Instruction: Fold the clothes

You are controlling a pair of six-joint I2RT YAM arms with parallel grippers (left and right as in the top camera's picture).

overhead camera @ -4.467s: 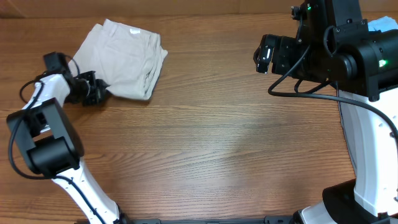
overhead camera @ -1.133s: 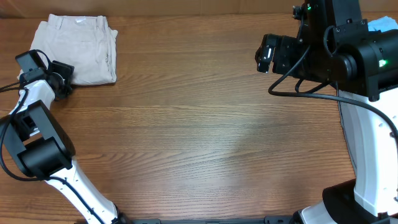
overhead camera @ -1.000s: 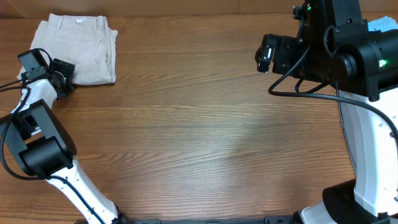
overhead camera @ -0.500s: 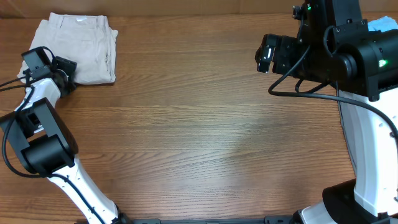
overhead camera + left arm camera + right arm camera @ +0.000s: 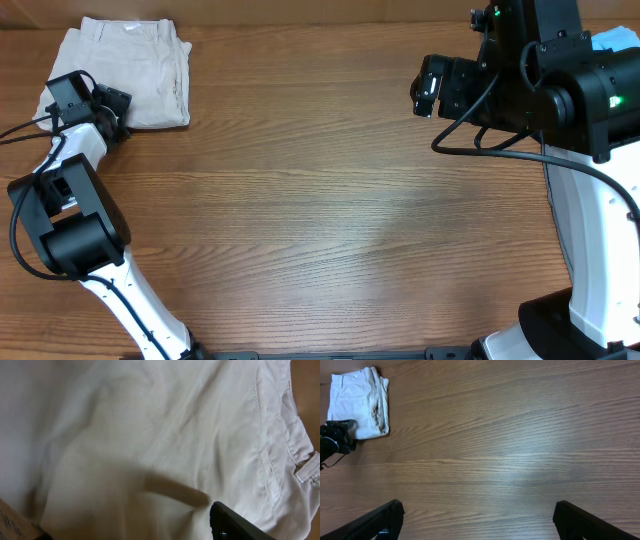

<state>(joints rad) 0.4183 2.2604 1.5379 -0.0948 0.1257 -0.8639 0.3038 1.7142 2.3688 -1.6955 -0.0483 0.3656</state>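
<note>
1. Left wrist view: a dark finger [image 5: 235,522] of the left gripper [image 5: 110,110] shows very close, low on the right. A tiny dark bit sits in the bottom left corner. The jaws are spread wide and pinch nothing.
2. Just past the finger, the clothes [image 5: 150,435] fill the view. They are pale cream and wrinkly, with a belt loop [image 5: 307,467] on the right.
3. From above, the left gripper sits at the near left edge of the clothes.
4. The clothes lie in a folded block at the far left corner of the brown table [image 5: 320,230].
5. The right gripper [image 5: 430,88] hangs at the far right, well apart from the clothes. Its fingers are wide apart and hold nothing.
</note>
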